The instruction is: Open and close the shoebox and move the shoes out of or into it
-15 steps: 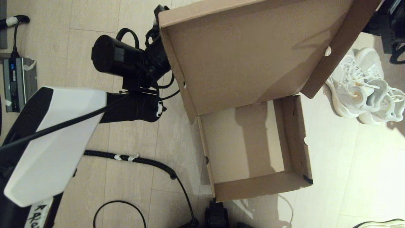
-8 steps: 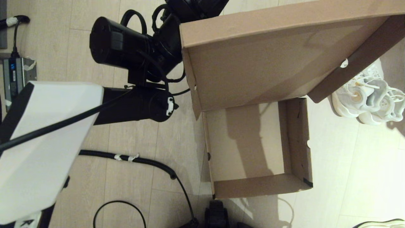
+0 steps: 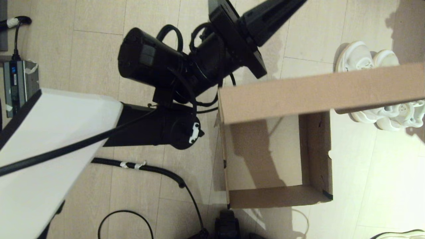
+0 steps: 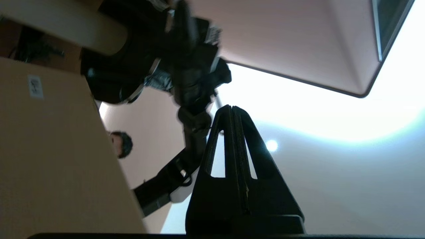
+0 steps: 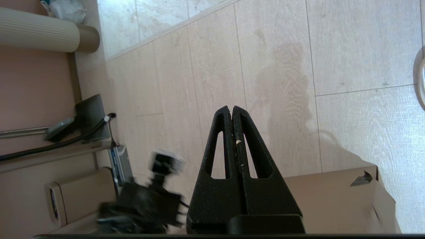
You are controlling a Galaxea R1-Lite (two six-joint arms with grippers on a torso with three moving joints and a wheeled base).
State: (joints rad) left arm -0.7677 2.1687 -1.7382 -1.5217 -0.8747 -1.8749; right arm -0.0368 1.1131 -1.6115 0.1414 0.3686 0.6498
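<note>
The shoebox [image 3: 275,196] lies on the floor with nothing inside, and its hinged lid [image 3: 315,93] hangs half lowered over it, seen edge-on. The lid's outer face and white label [image 4: 35,86] show in the left wrist view. My left gripper [image 3: 295,2] is shut on nothing, lifted behind the lid's left corner and pointing up, apart from the cardboard. My right gripper [image 5: 231,108] is shut and empty, above the floor just past the lid's taped corner [image 5: 362,179]; it is out of the head view. The white shoes [image 3: 363,56] stand together right of the box, partly hidden by the lid.
A grey power unit [image 3: 20,88] sits at the far left, and black cables [image 3: 149,169] run across the floor left of the box. Another sneaker with black edging [image 3: 401,234] peeks in at the bottom right. Low furniture [image 5: 40,99] borders the floor in the right wrist view.
The lid has swung down from wide open to half lowered. The left arm has moved right and its gripper has come out from behind the lid.
</note>
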